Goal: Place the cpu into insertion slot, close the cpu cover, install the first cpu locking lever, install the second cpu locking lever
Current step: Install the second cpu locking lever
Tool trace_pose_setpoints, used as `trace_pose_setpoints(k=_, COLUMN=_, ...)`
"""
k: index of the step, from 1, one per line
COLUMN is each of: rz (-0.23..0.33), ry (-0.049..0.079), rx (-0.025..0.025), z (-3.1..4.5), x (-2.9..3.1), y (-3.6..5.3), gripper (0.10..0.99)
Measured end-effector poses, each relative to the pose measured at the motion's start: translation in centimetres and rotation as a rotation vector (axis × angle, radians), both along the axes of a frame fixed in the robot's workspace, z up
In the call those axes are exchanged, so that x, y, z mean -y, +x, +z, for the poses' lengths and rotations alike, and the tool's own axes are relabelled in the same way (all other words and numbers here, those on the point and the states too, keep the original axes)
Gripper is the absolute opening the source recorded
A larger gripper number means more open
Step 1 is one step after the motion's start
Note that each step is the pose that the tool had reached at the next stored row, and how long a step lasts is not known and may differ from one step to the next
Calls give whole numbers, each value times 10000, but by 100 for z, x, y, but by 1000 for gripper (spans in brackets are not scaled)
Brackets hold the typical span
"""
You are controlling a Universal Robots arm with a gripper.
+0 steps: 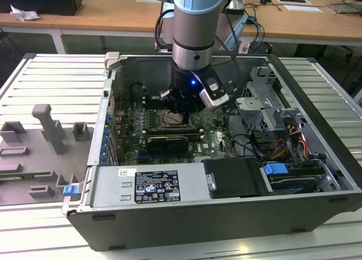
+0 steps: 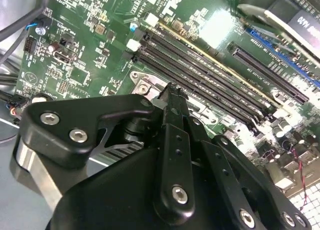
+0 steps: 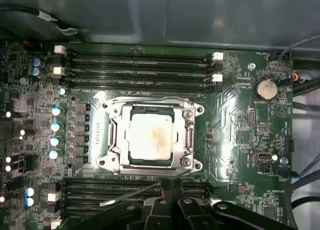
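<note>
The cpu (image 3: 150, 137), a pale silvery square, lies in the socket on the green motherboard. The cpu cover (image 3: 114, 140), a silvery frame, lies flat around it. One thin wire lever (image 3: 150, 98) runs along the socket's side toward the memory slots. Another locking lever (image 3: 129, 194) slants away from the opposite side, its socket end near my fingertips. My gripper (image 3: 170, 187) is shut, tips together right at that side of the socket. The second wrist view has the black gripper (image 2: 172, 90) over a socket corner (image 2: 142, 85). In the exterior view the gripper (image 1: 181, 110) hangs low over the socket (image 1: 171, 120).
The motherboard sits in an open black computer case (image 1: 317, 90). Memory slots (image 3: 140, 65) flank the socket on two sides. A long black card (image 1: 168, 142) lies near the socket. Cables (image 1: 254, 141) and a drive cage (image 1: 263, 99) crowd the exterior view's right. A grey fixture (image 1: 48, 127) stands outside.
</note>
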State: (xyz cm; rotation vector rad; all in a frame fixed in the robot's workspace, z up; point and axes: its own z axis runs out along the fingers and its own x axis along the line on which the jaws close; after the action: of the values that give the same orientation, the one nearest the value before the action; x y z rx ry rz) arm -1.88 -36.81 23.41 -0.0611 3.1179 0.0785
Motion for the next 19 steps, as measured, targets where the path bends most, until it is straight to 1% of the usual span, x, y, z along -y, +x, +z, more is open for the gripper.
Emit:
trace_pose_setpoints(k=1, rz=-1, ry=0, rx=0, z=0, x=13, y=0, gripper=106)
trace_pose_setpoints(k=2, rz=0, ry=0, rx=0, z=0, x=38, y=0, gripper=106)
trace_pose_setpoints(k=6, rz=2, ry=12, rx=0, z=53, x=54, y=1, gripper=106)
trace_pose_setpoints(k=7, rz=0, ry=218, rx=0, z=54, x=88, y=-1, gripper=106)
trace_pose_setpoints(k=8, rz=2, ry=231, rx=-1, z=54, x=123, y=-5, gripper=106)
trace_pose_setpoints(k=9, rz=10, ry=249, rx=-1, z=54, x=132, y=-23, gripper=106)
trace_pose_setpoints(k=10, rz=18, ry=295, rx=0, z=54, x=133, y=-32, gripper=106)
trace_pose_setpoints(k=11, rz=22, ry=452, rx=0, z=54, x=134, y=-57, gripper=106)
trace_pose_setpoints(k=13, rz=27, ry=683, rx=-1, z=54, x=137, y=-66, gripper=106)
trace_pose_setpoints(k=14, rz=25, ry=857, rx=-1, z=54, x=139, y=-66, gripper=106)
trace_pose_setpoints(k=15, rz=24, ry=1004, rx=-1, z=54, x=142, y=-67, gripper=106)
trace_pose_setpoints(k=16, rz=24, ry=1213, rx=0, z=53, x=147, y=-70, gripper=106)
trace_pose_setpoints(k=17, rz=25, ry=1282, rx=0, z=52, x=152, y=-75, gripper=106)
trace_pose_setpoints(k=18, rz=33, ry=1321, rx=0, z=50, x=158, y=-84, gripper=106)
trace_pose_setpoints(k=19, rz=83, ry=1367, rx=-4, z=43, x=162, y=-116, gripper=106)
